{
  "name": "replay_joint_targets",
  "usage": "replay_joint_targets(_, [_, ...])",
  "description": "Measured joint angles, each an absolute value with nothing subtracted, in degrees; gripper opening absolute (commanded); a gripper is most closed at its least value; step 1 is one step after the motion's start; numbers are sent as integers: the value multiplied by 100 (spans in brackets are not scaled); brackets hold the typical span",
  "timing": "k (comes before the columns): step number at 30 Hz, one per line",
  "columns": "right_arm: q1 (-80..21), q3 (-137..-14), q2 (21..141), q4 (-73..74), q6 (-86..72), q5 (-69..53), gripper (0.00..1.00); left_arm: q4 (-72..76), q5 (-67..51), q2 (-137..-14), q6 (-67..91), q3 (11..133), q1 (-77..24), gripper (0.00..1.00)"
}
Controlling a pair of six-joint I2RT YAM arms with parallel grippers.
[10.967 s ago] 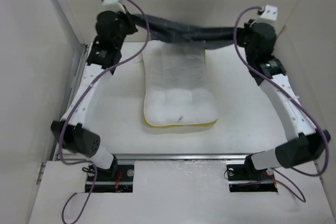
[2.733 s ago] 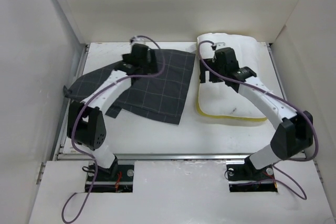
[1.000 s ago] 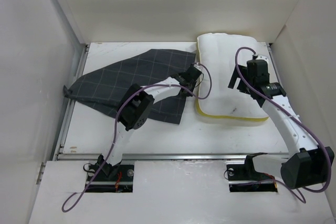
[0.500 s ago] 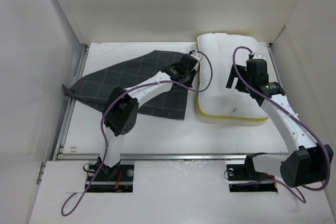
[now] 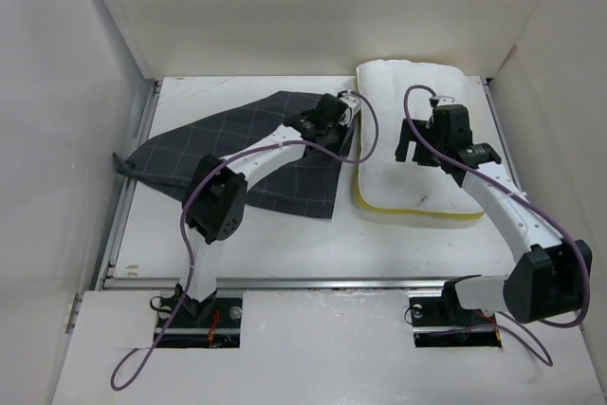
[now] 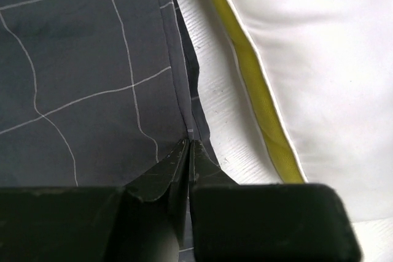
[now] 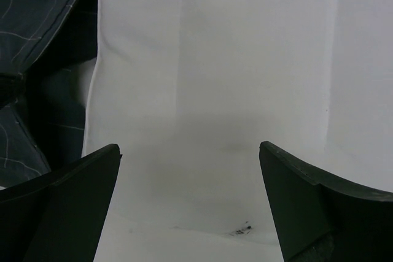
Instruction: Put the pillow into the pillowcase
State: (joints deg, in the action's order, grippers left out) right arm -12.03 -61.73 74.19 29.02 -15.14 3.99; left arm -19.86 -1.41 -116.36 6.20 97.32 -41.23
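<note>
The pillowcase, dark grey with a thin light grid, lies flat on the table's left half; it also shows as pillowcase and pillowcase. The white pillow lies beside it on the right, its yellow band along the near and left edges. My left gripper is shut, its tips right on the pillowcase's right hem next to the yellow band. Whether fabric is pinched I cannot tell. My right gripper hovers open over the pillow, with nothing between the fingers.
White enclosure walls stand at the left, back and right. A narrow strip of table separates pillowcase and pillow. Bare table runs along the near side up to a metal rail.
The left gripper has slid toward the back along the pillowcase's right edge and stays shut. The right gripper has shifted left over the pillow, still open. Pillow and pillowcase have barely moved.
</note>
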Motion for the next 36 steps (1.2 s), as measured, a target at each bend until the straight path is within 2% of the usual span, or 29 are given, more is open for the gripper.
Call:
replay_joint_targets(7, [-1203,-6173,7443,2838,-1428,399,100,-1962,-145,-11671,670,9697,-4084,0])
replay_joint_targets(12, [-1203,-6519,7859,2849,-1339,589,100,-1712,-106,-11107,718,9168,-4036,0])
replay_joint_targets(19, [-1201,-8385,9614,2766,-1315,1061,100,-1406,3,-10339,781,9129,-3955,0])
replay_joint_targets(28, [-937,-10202,12049,3164,-1876,1391,100,-1461,-1,-10606,799,9264,-3948,0])
replay_joint_targets(30, [-897,-10534,12512,3306,-1977,1400,91,-1511,-5,-10696,799,9310,-3933,0])
replay_joint_targets(31, [-884,-10645,12678,3343,-2014,1400,37,-1544,-21,-10731,794,9343,-3924,0])
replay_joint_targets(32, [-880,-10720,12757,3378,-2018,1400,12,-1579,-25,-10759,794,9371,-3913,0])
replay_joint_targets(33, [-880,-10726,12768,3365,-2047,1417,0,-1605,-43,-10777,794,9391,-3900,0])
replay_joint_targets(36, [-864,-10449,12484,3232,-2078,1540,0,-1638,-67,-10798,794,9461,-3826,0])
